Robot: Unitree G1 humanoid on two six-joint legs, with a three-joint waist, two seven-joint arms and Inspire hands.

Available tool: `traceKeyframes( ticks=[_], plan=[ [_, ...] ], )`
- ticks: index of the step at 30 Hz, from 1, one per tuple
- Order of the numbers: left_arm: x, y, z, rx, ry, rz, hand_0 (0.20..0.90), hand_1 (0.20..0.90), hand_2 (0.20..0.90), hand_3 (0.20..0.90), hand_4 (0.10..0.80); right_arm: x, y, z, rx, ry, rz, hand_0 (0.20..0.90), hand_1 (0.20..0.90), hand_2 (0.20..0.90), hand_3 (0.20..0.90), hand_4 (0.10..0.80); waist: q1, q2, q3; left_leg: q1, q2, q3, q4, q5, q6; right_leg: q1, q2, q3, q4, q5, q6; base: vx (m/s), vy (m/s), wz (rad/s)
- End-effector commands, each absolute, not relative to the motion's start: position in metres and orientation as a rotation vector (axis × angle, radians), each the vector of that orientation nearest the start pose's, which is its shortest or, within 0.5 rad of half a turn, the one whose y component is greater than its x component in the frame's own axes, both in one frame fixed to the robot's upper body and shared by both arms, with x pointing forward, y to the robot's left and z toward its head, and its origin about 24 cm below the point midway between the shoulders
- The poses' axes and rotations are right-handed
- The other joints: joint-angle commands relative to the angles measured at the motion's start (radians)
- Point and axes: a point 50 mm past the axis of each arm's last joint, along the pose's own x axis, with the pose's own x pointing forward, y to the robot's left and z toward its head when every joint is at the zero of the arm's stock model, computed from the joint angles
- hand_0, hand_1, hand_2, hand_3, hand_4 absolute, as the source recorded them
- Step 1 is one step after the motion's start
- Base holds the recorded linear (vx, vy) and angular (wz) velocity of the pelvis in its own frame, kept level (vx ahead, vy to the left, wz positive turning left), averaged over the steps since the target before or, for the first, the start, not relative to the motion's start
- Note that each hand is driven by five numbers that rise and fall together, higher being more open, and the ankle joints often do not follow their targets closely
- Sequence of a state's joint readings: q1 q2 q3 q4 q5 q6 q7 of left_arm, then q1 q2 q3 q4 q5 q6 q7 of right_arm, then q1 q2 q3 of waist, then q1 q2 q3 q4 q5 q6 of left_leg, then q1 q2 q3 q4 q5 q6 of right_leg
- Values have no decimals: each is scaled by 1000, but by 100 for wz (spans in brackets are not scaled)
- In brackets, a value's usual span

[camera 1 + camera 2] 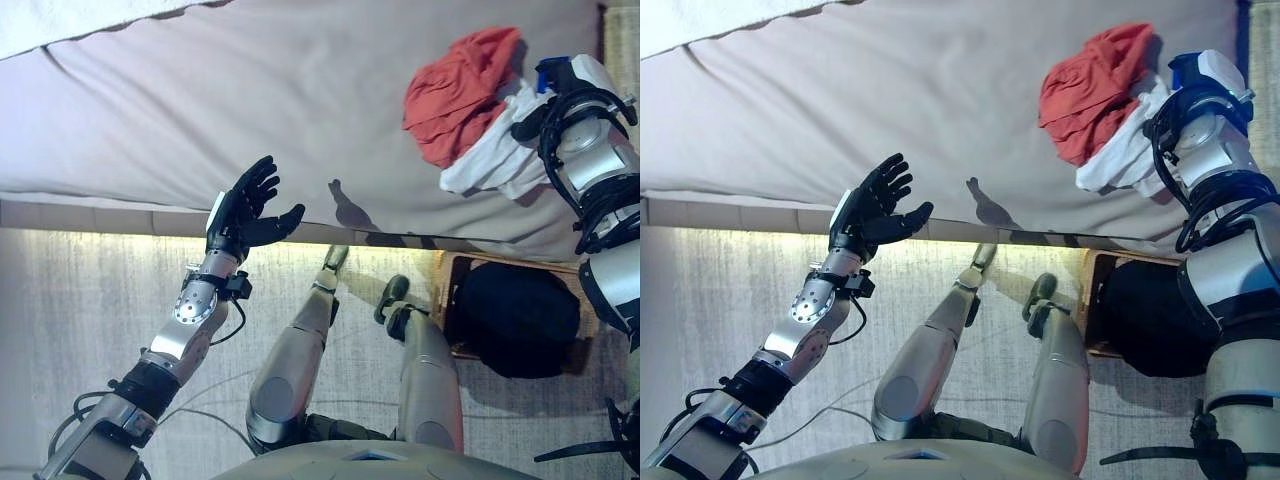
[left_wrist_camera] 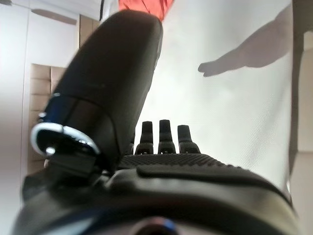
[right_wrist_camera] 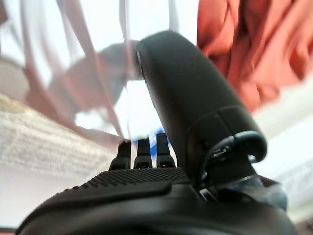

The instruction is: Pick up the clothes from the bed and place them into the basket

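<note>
Left hand [image 1: 243,208] (fingers spread) hovers; right hand [image 3: 186,107] meets white garment [image 1: 495,160].

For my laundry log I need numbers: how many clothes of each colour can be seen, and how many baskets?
Red clothes: 1
White clothes: 1
Dark clothes, in the basket: 1 heap, pieces cannot be told apart
Baskets: 1
Total: 4

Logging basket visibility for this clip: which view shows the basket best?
The left eye view: the basket sits on the floor beside the bed, its rim visible around dark contents. In the right eye view the right arm covers much of it. Neither wrist view shows it.
</note>
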State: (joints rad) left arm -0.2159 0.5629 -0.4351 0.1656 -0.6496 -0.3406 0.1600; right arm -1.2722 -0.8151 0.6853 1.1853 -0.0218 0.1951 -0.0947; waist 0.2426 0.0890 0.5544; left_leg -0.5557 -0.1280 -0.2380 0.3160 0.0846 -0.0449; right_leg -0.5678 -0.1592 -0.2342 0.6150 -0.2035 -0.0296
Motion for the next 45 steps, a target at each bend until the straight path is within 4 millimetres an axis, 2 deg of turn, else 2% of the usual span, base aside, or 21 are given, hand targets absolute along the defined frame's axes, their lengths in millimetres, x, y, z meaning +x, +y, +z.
traceKeyframes(
  ticks=[1, 8, 13, 15, 16, 17, 24, 28, 29, 33, 38, 45],
  plan=[
    [268, 175, 122, -137, -427, -218, 900, 900, 900, 900, 800, 385, -323, 303, -1142, 82, -546, 900, 900, 900, 900, 800, 14, 35, -34, -63, 12, 90, 166, -194, 75, -21, 24, 23, 8, -20, 0, -3, -4, 4],
    [264, 174, 132, -136, -470, -217, 900, 900, 900, 900, 800, 384, -326, 306, -1060, 143, -482, 900, 900, 900, 900, 800, 25, 64, -34, -184, 6, 89, 249, -209, 85, -160, 18, 45, 134, -57, -14, -40, -11, 6],
    [263, 177, 134, -129, -470, -206, 900, 900, 900, 900, 800, 379, -340, 285, -1069, 353, -424, 900, 900, 900, 900, 800, 29, 66, -34, -249, 6, 84, 314, -228, 93, -229, 20, 52, 198, -75, -26, -51, -19, 6],
    [262, 178, 136, -127, -479, -212, 900, 900, 900, 900, 800, 377, -345, 276, -1071, 422, -407, 707, 707, 707, 675, 575, 33, 63, -34, -257, 8, 82, 319, -230, 96, -234, 23, 48, 199, -75, -29, -57, -32, 9],
    [262, 178, 137, -117, -485, -222, 900, 900, 900, 900, 800, 375, -349, 268, -1081, 472, -397, 368, 368, 368, 280, 180, 36, 58, -34, -254, 10, 78, 317, -230, 97, -229, 24, 43, 197, -73, -29, -44, -43, 6],
    [262, 178, 138, -114, -486, -225, 900, 900, 900, 900, 800, 374, -350, 266, -1081, 483, -403, 300, 300, 300, 200, 100, 37, 55, -34, -250, 11, 76, 315, -229, 97, -225, 25, 41, 193, -71, -29, -51, -49, 1],
    [261, 178, 135, -101, -489, -237, 900, 900, 900, 900, 800, 368, -362, 256, -1041, 460, -480, 300, 300, 300, 200, 100, 29, 24, -34, -133, 25, 71, 226, -211, 86, -97, 42, 20, 94, -47, -24, -29, 7, 1],
    [263, 179, 132, -100, -482, -223, 900, 900, 900, 900, 800, 362, -372, 244, -1015, 414, -520, 300, 300, 300, 200, 100, 5, -17, -34, 25, 44, 86, 145, -210, 80, 66, 45, 18, -22, -27, -12, 2, 74, -8],
    [263, 179, 134, -97, -491, -225, 900, 900, 900, 900, 800, 360, -376, 244, -1006, 401, -538, 300, 300, 300, 200, 100, 1, -23, -34, 32, 49, 89, 128, -185, 81, 77, 44, 7, -48, 2, -16, -30, 84, -12],
    [267, 178, 131, -86, -475, -213, 900, 900, 900, 900, 800, 352, -387, 240, -961, 347, -571, 300, 300, 300, 200, 100, -26, -63, -34, 171, 70, 126, 92, -204, 77, 236, 49, 12, -154, 25, -6, 34, 63, -28],
    [270, 179, 116, -93, -394, -186, 900, 900, 900, 900, 800, 344, -395, 238, -989, 284, -577, 300, 300, 300, 200, 100, -67, -107, -128, 314, 100, 165, 16, -217, 69, 392, 51, 44, -291, 59, 10, 128, 85, -32],
    [268, 181, 77, -81, -214, -170, 900, 900, 900, 900, 800, 332, -400, 245, -1048, 183, -561, 300, 300, 300, 200, 100, -144, -155, -321, 510, 127, 201, -149, -197, 60, 546, 68, 130, -451, 123, 58, 186, 73, -28]
  ],
)
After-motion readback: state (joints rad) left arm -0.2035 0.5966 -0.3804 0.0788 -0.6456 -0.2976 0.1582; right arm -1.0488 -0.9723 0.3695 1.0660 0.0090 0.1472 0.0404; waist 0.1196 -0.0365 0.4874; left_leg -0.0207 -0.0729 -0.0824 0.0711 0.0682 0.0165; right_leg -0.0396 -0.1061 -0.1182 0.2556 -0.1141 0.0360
